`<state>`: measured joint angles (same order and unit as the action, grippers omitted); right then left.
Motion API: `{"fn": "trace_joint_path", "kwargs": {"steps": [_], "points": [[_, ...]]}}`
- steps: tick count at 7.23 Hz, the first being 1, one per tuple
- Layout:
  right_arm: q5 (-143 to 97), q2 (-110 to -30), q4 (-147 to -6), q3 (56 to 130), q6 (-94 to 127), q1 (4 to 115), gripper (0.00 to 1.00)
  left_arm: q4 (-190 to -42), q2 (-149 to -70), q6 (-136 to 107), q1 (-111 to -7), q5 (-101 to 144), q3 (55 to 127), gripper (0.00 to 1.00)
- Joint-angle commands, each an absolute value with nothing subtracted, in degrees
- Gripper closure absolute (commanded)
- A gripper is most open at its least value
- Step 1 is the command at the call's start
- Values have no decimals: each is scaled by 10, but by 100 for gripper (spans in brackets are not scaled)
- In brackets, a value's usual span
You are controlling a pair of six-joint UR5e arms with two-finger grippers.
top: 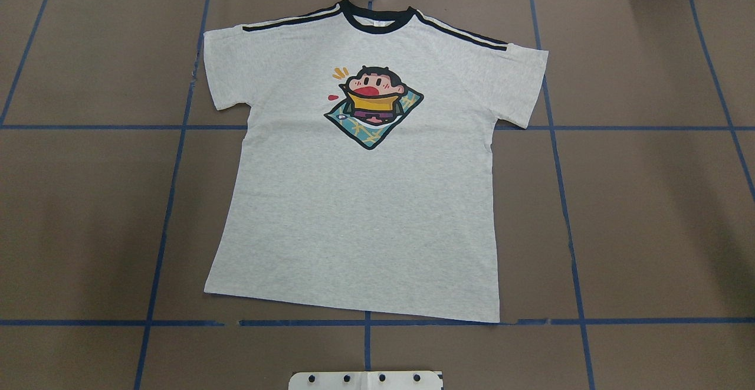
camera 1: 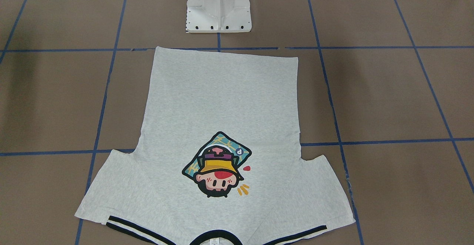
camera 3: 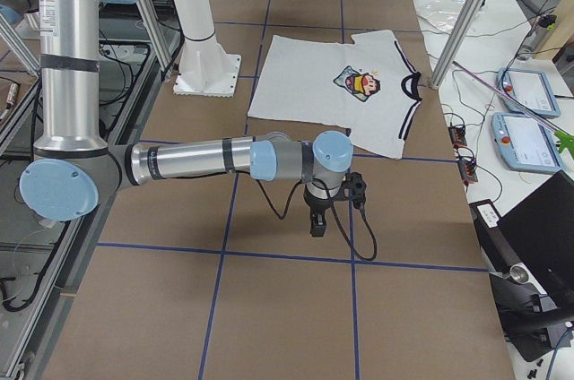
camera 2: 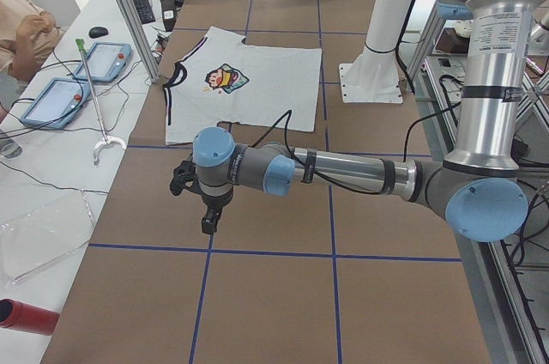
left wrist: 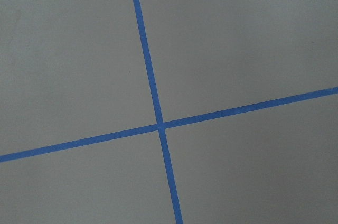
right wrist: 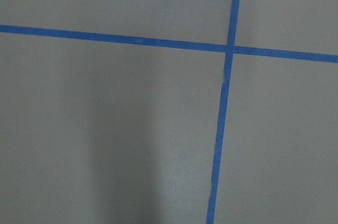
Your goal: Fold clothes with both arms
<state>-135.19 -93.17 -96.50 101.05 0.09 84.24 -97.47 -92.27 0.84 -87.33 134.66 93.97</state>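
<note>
The T-shirt lies flat and unfolded on the counter; folding is not yet begun. The left pincer and right pincer hang well aside, and one cannot tell if they are released or clenched. Next, each probably must reach a sleeve.

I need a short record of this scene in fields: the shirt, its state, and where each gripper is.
garment: grey T-shirt, spread flat, front up
print: cartoon head on the chest
collar: black, on the side away from the robot
left gripper: over bare table, apart from the shirt; open or shut unclear
right gripper: over bare table, apart from the shirt; open or shut unclear
folds: none yet
</note>
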Motion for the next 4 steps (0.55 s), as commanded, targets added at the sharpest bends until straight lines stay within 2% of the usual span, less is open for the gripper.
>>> {"fn": "trace_joint_path", "kwargs": {"steps": [1, 3, 4], "points": [[-1351, -930, -962, 1010, 1, 842, 0, -977, -924, 6, -873, 1344, 949, 0], [-1349, -934, -901, 989, 3, 843, 0, -983, -922, 5, -873, 1346, 986, 0], [-1351, -933, -887, 976, 4, 842, 0, -985, -924, 8, -873, 1348, 981, 0]]}}
